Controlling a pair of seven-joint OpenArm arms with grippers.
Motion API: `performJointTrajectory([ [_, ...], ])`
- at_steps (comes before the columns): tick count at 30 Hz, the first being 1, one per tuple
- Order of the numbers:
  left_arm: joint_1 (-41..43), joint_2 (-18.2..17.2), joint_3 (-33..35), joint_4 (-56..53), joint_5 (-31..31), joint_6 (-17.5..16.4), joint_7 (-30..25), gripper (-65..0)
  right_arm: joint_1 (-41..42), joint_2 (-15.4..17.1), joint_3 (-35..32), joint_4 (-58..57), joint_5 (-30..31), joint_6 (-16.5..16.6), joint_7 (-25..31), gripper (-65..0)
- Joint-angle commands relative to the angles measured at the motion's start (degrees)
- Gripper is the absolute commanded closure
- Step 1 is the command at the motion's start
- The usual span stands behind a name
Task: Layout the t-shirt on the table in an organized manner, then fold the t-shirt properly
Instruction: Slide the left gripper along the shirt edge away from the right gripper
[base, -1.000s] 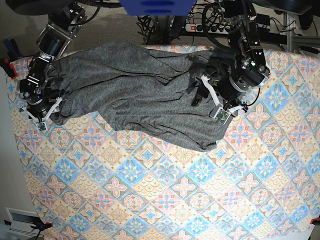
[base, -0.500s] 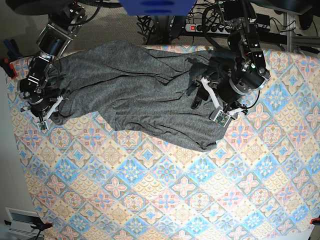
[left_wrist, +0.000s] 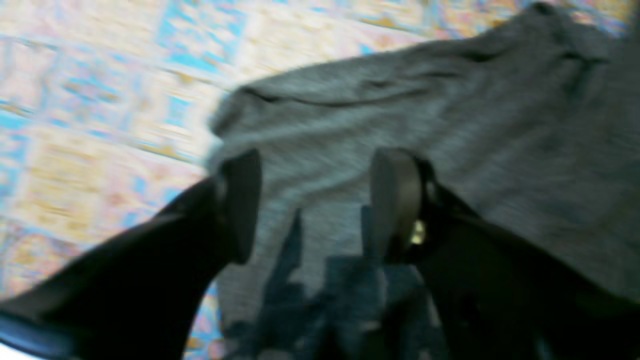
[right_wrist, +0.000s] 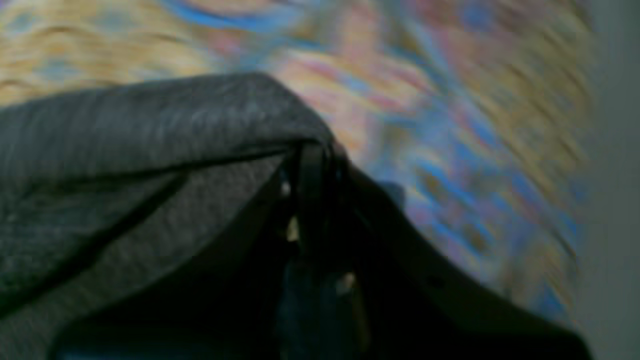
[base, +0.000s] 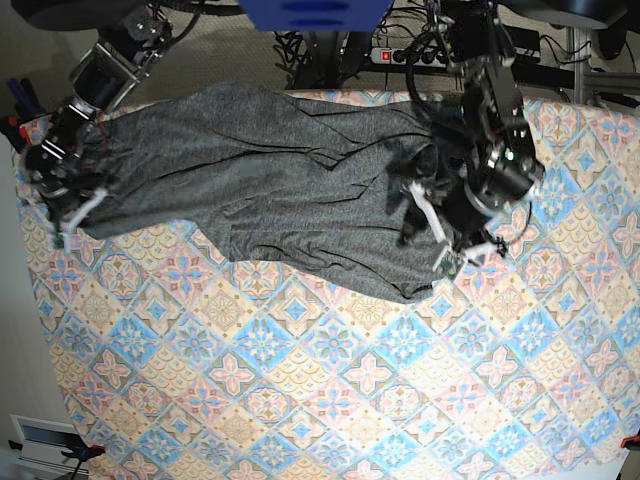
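Fingers (left_wrist: 395, 200) of the left gripper (left_wrist: 317, 200) stand apart with nothing between them, their two dark pads hovering well above the dark heather-grey knit t-shirt (left_wrist: 450, 130). On the other arm, the right gripper (right_wrist: 310, 170) has its fingers pressed together, pinching a folded edge of the same cloth.

Left wrist view alone shows the gap between the open pads and a rounded hem corner of the shirt just past them, with the tile-print tabletop (left_wrist: 100, 100) of blue, pink and cream diamonds beyond. Right wrist view alone shows the pinch close up: cloth draped over the closed tips, blurred tabletop pattern behind.

Only the base view gives the whole layout. One t-shirt (base: 270, 190) lies wrinkled and stretched lengthwise across the far part of the tabletop (base: 330, 390), the near part bare. Two arms work it, one at each end: the right gripper (base: 62, 205) at the view's left end of the cloth, the left gripper (base: 432, 235) over the view's right end, near the lower hem.
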Motion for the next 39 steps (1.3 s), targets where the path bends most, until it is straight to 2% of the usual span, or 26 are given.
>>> performJointTrajectory([
  [1, -1.88, 0.09, 0.22, -0.2, 0.13, 0.1, -1.06, -27.7, 0.98, 0.99, 0.31, 1.13, 0.54, -0.29, 1.04, 0.0],
  [6, -6.27, 0.09, 0.31, -8.55, 3.47, 0.1, -1.42, -19.6, 0.98, 0.99, 0.31, 1.13, 0.36, -0.29, 0.96, 0.0],
  [11, -11.02, -0.17, 0.31, -20.86, 6.54, 0.1, -1.5, -19.3, 0.98, 0.99, 0.22, 0.87, 0.27, -0.29, 0.96, 0.0],
  [13, -12.69, -0.17, 0.31, -22.97, 6.19, 0.1, -1.5, -21.6, 0.98, 0.99, 0.13, 0.6, 0.27, -0.29, 0.96, 0.0],
  [19, -13.66, -0.17, 0.04, -22.97, 6.1, 0.1, -1.5, -37.7, 0.71, 0.99, -0.83, 0.52, 0.18, -0.29, 0.96, 0.0],
  [22, -13.74, -0.26, -1.1, -22.97, 6.19, 0.1, -3.53, -36.6, 0.71, 0.99, -3.21, 0.96, 0.18, -0.29, 1.04, 0.0],
  [24, -13.66, -0.26, -4.7, -23.59, 6.81, 0.1, -5.64, -33.9, 0.63, 0.99, -3.82, 1.13, 0.18, -0.29, 1.04, 0.0],
  [29, -16.12, -0.7, -9.27, -32.47, 6.19, 0.1, -6.6, -29.9, 0.63, 0.99, -4.17, 1.13, 0.18, -0.29, 1.04, 0.0],
  [33, -17.61, -1.84, -9.19, -37.74, 6.1, 0.1, -6.87, -31.3, 0.63, 0.99, -4.17, 1.13, 0.18, -0.29, 1.04, 0.0],
  [39, -18.23, -2.02, -9.27, -41.96, 6.28, 0.1, -11.79, -34.6, 0.54, 0.99, -4.17, 1.13, 0.18, -0.29, 1.04, 0.0],
])
